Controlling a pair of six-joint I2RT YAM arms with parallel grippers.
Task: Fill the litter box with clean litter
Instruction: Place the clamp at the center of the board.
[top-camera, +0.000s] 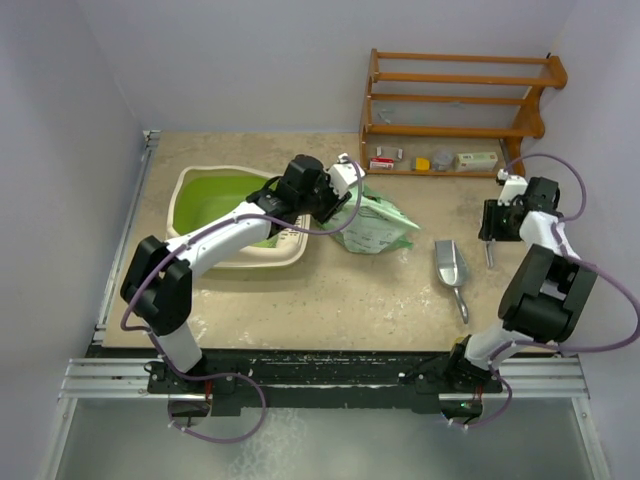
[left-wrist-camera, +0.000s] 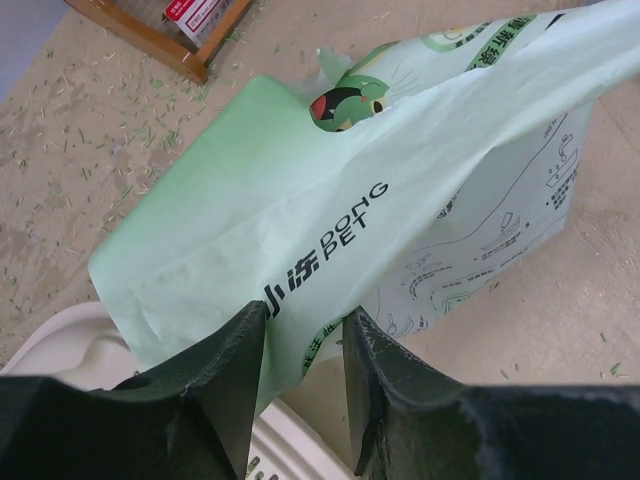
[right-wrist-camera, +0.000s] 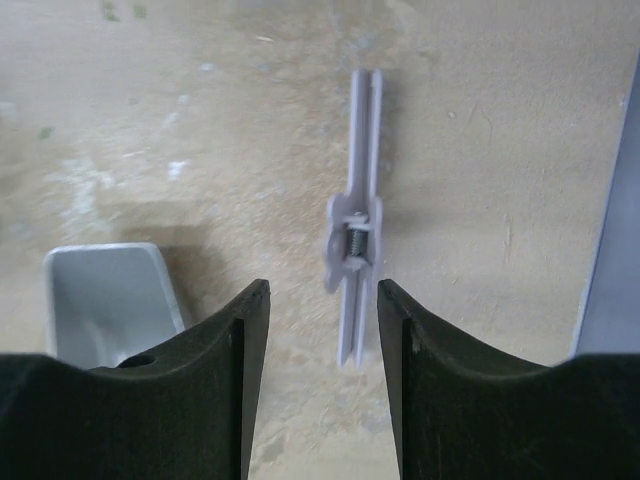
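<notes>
Far left, the litter box (top-camera: 215, 200) lies with its long side running across the table, and the left arm reaches over its right end, so that arm is clearly the nearer one. The left gripper (left-wrist-camera: 305, 312) sits at the top fold of the pale green bag (top-camera: 378, 228) just right of the box, jaws part-way apart with the film between them, and I cannot tell if they pinch it. Some loose litter shows on the table, and beyond the scoop (top-camera: 452, 265) the right gripper (right-wrist-camera: 322, 290) hangs wide, empty, above a grey clip (right-wrist-camera: 358, 250).
</notes>
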